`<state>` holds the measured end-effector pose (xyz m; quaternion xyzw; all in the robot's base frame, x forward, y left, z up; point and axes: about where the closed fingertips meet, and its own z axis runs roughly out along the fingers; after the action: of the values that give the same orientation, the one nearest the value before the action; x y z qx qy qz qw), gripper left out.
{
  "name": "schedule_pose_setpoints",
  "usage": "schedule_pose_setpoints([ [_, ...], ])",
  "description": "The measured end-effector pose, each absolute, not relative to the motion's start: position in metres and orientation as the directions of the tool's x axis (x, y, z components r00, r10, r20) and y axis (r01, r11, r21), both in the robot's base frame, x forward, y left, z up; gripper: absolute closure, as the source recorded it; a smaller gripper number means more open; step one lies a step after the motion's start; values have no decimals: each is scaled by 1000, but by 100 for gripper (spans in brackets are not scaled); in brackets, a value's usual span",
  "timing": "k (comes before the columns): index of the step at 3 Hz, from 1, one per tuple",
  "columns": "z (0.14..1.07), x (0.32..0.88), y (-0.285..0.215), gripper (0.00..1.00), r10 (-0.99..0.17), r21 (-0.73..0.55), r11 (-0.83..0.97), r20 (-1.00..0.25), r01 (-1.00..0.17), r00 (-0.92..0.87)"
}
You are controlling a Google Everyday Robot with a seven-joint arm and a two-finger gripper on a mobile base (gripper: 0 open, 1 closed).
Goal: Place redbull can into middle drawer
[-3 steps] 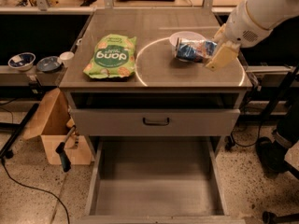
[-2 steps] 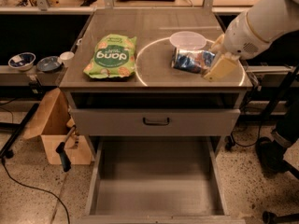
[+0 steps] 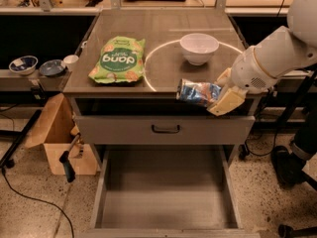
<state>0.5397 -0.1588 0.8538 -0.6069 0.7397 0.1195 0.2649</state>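
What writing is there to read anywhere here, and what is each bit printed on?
"dang": big white letters on the green snack bag, seen upside down from this view.
Smaller print on that bag: too blurred to read.
Print on the redbull can, held sideways in the pincer at the front edge of the cabinet top: too blurred to read.
The white bowl: no writing visible.

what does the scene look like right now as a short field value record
gripper: at the counter's front right edge
held: redbull can, lying sideways between the fingers
middle drawer: pulled out, lower than the can; can not yet in it
upper drawer front: shut
on counter: green snack bag left, white bowl right
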Motion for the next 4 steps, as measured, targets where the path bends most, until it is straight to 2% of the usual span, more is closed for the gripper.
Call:
schedule_pose_setpoints([
  [2, 849, 537, -152, 100, -843, -158, 232, -524, -960, -118],
  [4, 781, 520, -158, 100, -828, -51, 305, -508, -951, -239],
])
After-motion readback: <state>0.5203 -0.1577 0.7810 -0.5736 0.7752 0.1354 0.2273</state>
